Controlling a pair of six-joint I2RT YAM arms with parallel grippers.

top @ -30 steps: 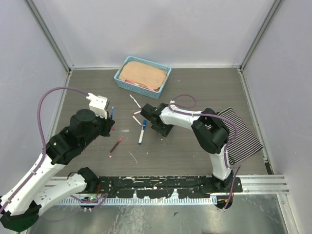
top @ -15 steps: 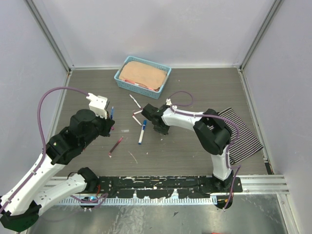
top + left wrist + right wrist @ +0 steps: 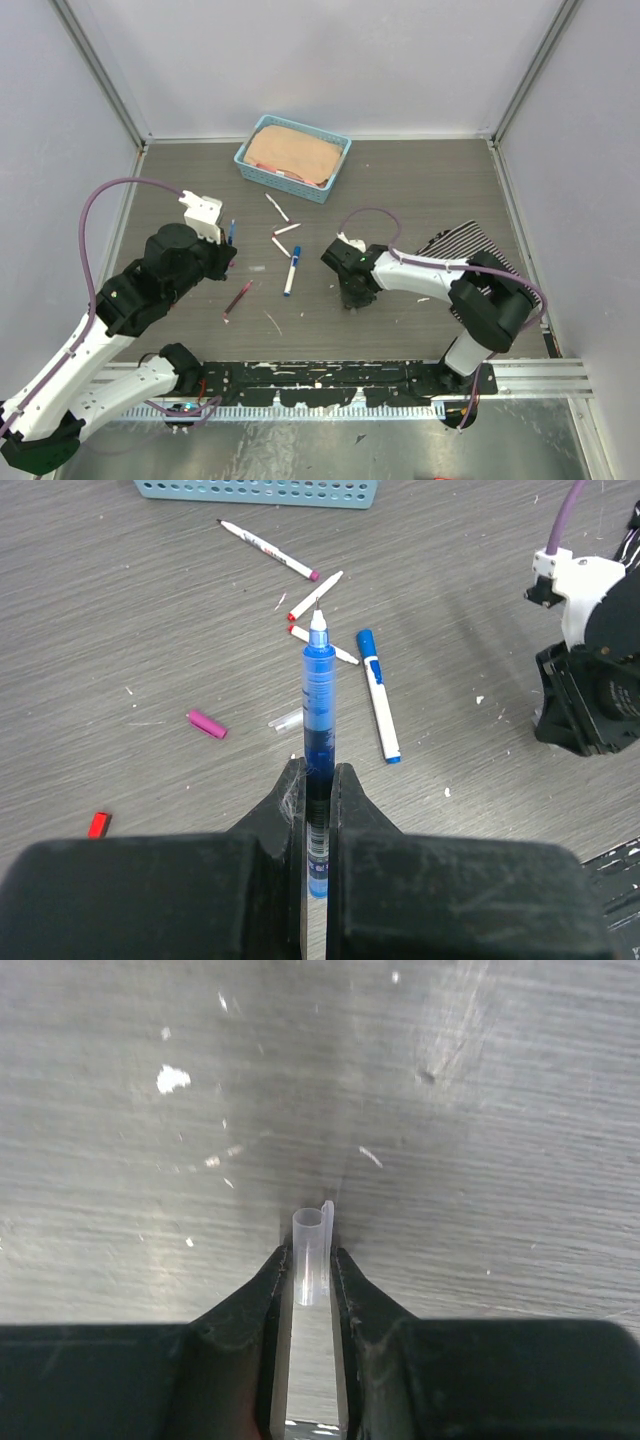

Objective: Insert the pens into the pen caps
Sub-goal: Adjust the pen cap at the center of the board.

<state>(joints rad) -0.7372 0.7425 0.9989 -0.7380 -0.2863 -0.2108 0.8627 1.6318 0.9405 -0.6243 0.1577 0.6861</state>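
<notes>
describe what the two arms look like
The left arm and right arm have white links with bulky black joints. A purple cable loops along each. The jaws are matte black and scuffed; the left wrist carries a white block.

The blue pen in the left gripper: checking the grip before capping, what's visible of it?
The blue pen has a clear barrel holding blue ink, a white cone and a fine bare tip, uncapped. The left gripper is shut on its lower barrel, by a barcode. It points away over the table.
</notes>
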